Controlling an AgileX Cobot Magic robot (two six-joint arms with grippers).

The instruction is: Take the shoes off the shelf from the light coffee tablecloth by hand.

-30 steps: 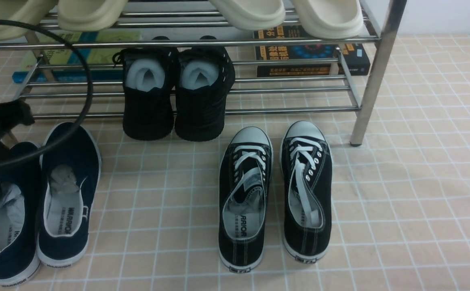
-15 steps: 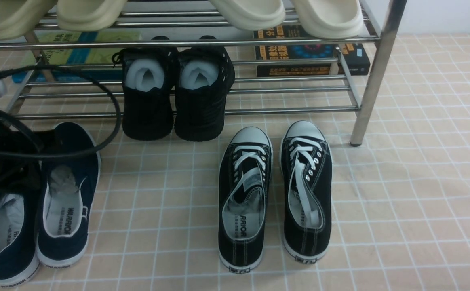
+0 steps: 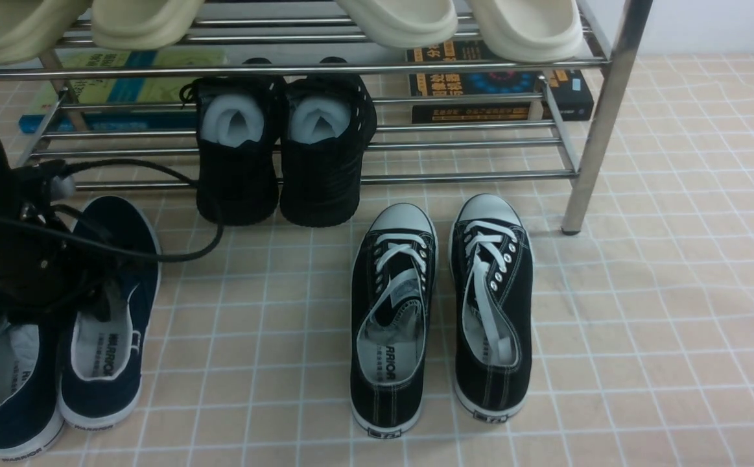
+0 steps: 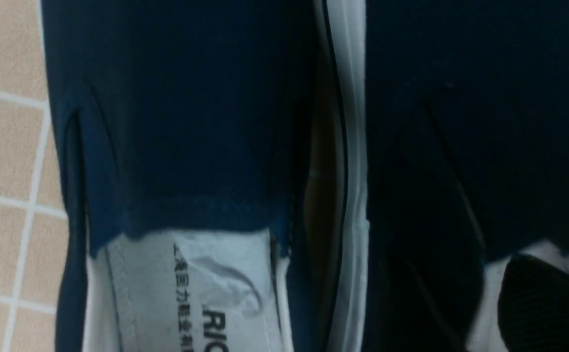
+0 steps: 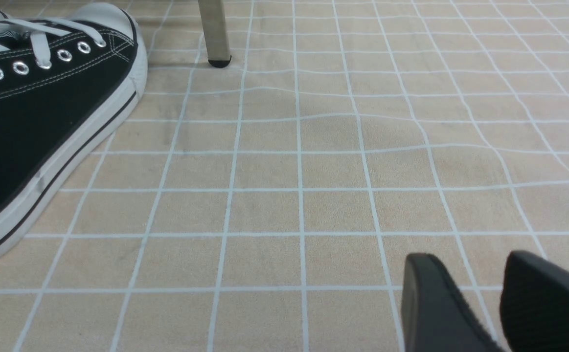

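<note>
The shoes, a navy slip-on pair (image 3: 114, 311), stand on the light coffee tablecloth (image 3: 642, 311) at the front left, off the chrome shelf (image 3: 415, 176). My left gripper (image 3: 85, 305) hangs low over their openings. In the left wrist view both shoes (image 4: 181, 122) fill the picture. The left gripper (image 4: 480, 313) is open there, its fingers (image 4: 548, 303) apart over one shoe's light lining. My right gripper (image 5: 480, 293) is open over bare cloth, nothing between its fingers, and is out of the front view.
Black lace-up sneakers (image 3: 441, 311) stand in front of the shelf leg (image 3: 594, 149). Black mesh shoes (image 3: 279, 162) sit on the lower tier, cream slippers (image 3: 402, 19) on the upper. Books (image 3: 500, 84) lie behind. A black cable (image 3: 176, 253) loops from the left arm.
The left arm has come in from the left edge and dropped over the navy shoes, its cable sagging lower. The shoes have not moved.
</note>
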